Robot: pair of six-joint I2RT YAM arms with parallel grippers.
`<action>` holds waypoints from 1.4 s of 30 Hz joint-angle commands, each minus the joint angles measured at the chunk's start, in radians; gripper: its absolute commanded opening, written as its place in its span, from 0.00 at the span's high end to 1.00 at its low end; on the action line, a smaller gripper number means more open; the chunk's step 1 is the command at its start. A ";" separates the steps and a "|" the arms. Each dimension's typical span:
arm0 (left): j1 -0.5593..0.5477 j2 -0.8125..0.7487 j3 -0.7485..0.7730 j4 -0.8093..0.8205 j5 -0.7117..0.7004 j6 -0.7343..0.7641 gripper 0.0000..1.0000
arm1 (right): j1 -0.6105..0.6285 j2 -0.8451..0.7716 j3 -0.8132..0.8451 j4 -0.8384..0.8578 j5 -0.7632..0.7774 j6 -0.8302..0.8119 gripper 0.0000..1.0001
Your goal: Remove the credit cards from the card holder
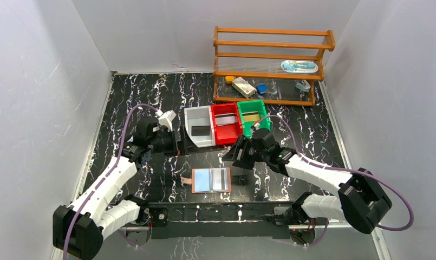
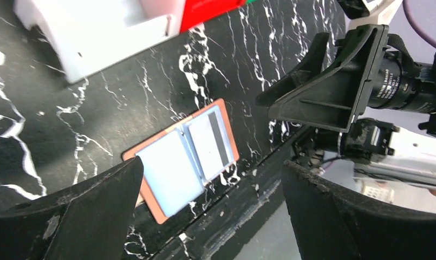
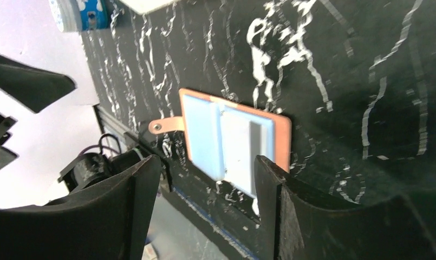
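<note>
Both arms are angled inward toward each other. The left pincer (image 1: 181, 145) is spread wide and the right pincer (image 3: 207, 161) is parted; nothing is gripped by either.

One finger of the left end effector (image 2: 213, 176) hides a corner of the flat tan-brown leather card holder (image 2: 183, 157) beneath it. Beyond the end effector, the white plastic bin (image 2: 96, 32) is cut off at the view's top edge. Whether more than one pale grey credit card (image 2: 205, 143) sits in the pockets cannot be told.

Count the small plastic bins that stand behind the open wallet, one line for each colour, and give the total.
White bin: 1
Red bin: 1
Green bin: 1
Total: 3
</note>
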 commanded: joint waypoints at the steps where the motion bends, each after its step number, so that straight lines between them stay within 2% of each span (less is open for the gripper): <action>1: 0.004 0.009 -0.046 0.062 0.165 -0.079 0.03 | 0.071 0.011 0.010 0.051 0.016 0.105 0.30; 10: 0.003 0.047 -0.085 0.108 0.244 -0.098 0.05 | 0.187 0.146 0.050 0.047 0.078 0.155 0.37; 20: -0.018 0.080 -0.110 0.114 0.239 -0.096 0.08 | 0.197 0.198 0.049 0.006 0.107 0.161 0.44; 23: -0.063 0.103 -0.093 0.113 0.201 -0.095 0.11 | 0.199 0.206 0.040 -0.002 0.118 0.169 0.46; 27: -0.178 0.159 -0.071 0.114 0.117 -0.099 0.14 | 0.201 0.208 0.031 0.000 0.125 0.170 0.46; 34: -0.296 0.274 -0.024 0.123 0.020 -0.120 0.31 | 0.200 0.223 0.019 -0.001 0.119 0.192 0.51; 42: -0.350 0.378 -0.022 0.186 -0.006 -0.176 0.52 | 0.200 0.234 0.018 -0.011 0.117 0.196 0.51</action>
